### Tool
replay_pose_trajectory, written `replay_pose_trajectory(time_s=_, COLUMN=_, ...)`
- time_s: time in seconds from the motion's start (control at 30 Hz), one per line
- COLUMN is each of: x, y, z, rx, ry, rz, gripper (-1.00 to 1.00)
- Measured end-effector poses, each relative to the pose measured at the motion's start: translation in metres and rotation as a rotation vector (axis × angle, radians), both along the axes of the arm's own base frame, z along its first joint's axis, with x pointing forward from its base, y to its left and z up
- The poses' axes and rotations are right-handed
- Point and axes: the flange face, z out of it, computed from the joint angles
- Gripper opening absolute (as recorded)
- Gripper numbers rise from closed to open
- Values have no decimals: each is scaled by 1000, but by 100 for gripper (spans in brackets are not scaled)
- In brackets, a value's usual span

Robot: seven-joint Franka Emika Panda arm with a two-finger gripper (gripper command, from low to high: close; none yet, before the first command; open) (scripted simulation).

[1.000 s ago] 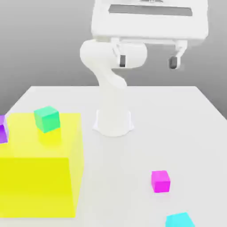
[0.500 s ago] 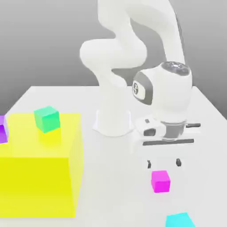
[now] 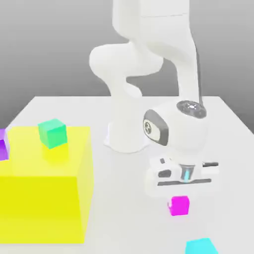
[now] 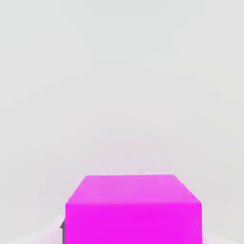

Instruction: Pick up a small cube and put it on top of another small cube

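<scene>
The small cube (image 3: 179,205) is bright magenta-pink and sits on the white table toward the exterior view's right. It looms large in the hand view (image 4: 133,209). My gripper (image 3: 179,200) has come straight down over it and is shut on its sides; a sliver of one dark finger (image 4: 62,228) shows at the cube's edge. The cube still rests on the table. Another small cube (image 3: 52,132), the green one, stands on top of the big yellow block (image 3: 44,198) at the exterior view's left, far from my hand.
A violet-purple cube (image 3: 3,144) sits at the yellow block's left edge. A cyan cube (image 3: 201,246) lies on the table (image 3: 124,213) just in front of the magenta one. The arm's base (image 3: 127,136) stands at the table's middle back.
The hand dropped from high above the table down onto the magenta cube, and its fingers went from wide open to shut on it.
</scene>
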Motion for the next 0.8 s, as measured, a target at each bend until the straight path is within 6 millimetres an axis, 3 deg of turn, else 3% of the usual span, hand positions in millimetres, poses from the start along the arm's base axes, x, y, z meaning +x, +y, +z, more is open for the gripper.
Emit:
replay_pose_trajectory(time_s=0.2, x=-1, y=-2, z=46, rx=-4, ry=1, rz=0, gripper=-100)
replay_pose_trajectory(time_s=0.37, x=40, y=-88, z=99, rx=-61, ry=-6, rz=-305, gripper=-100)
replay_pose_trajectory(time_s=0.5, x=53, y=-152, z=151, rx=-85, ry=-9, rz=-545, gripper=-100)
replay_pose_trajectory(time_s=0.63, x=45, y=-224, z=208, rx=-80, ry=-6, rz=-809, gripper=-100)
replay_pose_trajectory(time_s=0.8, x=5, y=-302, z=280, rx=-32, ry=1, rz=-1128, gripper=-100)
